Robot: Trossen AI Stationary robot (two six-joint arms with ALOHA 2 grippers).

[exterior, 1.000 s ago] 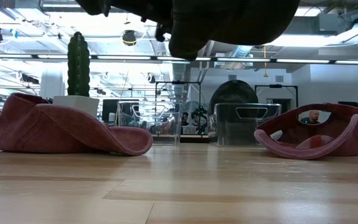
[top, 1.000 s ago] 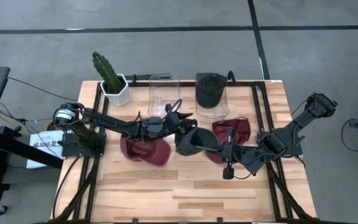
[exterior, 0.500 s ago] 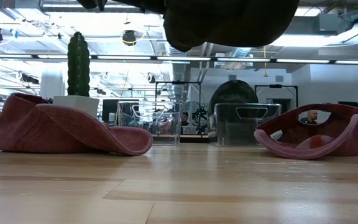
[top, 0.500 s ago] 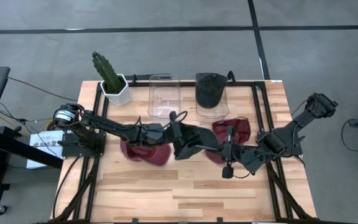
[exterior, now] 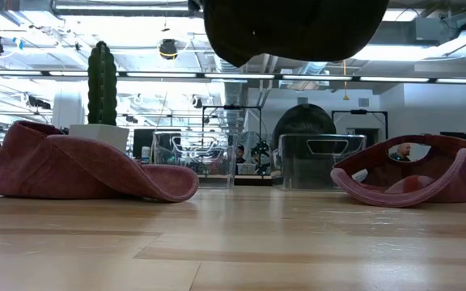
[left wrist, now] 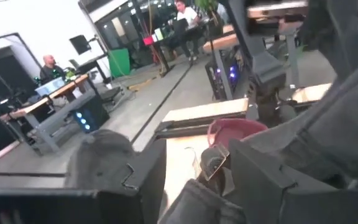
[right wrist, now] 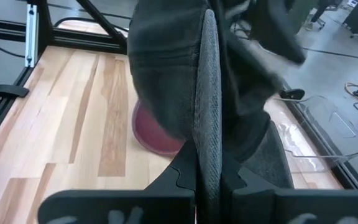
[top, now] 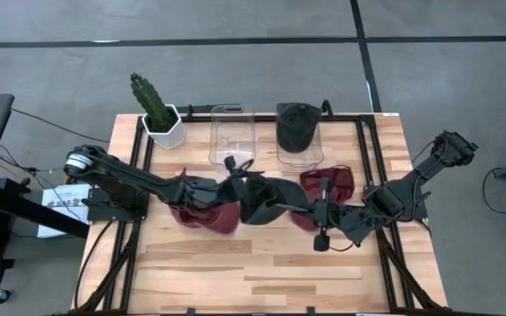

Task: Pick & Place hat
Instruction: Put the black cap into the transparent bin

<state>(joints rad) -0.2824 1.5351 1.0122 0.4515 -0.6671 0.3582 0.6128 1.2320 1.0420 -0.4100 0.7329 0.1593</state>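
A dark grey hat [top: 257,200] hangs in the air above the table's middle, between both grippers; in the low view the hat [exterior: 298,28] fills the top edge. My left gripper [top: 235,180] is part open on its left side, my right gripper [top: 293,208] shut on its right side. Two maroon hats lie on the wood: the left maroon hat [top: 202,216] under the left arm, resting on its brim [exterior: 160,184], and the right maroon hat [top: 332,184], opening upward [exterior: 411,174]. My left gripper has grey cloth of the hat [left wrist: 194,202] between its fingers, coming level from the table's left. Which part of the hat that is, I cannot tell. The hat is lifted clear of the table. My right gripper pinches the hat's thin edge [right wrist: 207,118] between its two fingers, coming level from the table's right. The edge stands upright along the gap between the fingers. The crown [right wrist: 166,68] bulges beyond them, clear of the table.
At the far edge stand a potted cactus [top: 156,110], an empty clear container [top: 231,136] and a second clear container [top: 299,136] with a dark hat in it. Bare wood [top: 253,272] lies along the near half. People sit in the room behind.
My left gripper has moved toward the table's left and a little toward the near edge, taking the hat's left side with it. The hat has shifted left in the air. My right gripper has kept its place and its hold.
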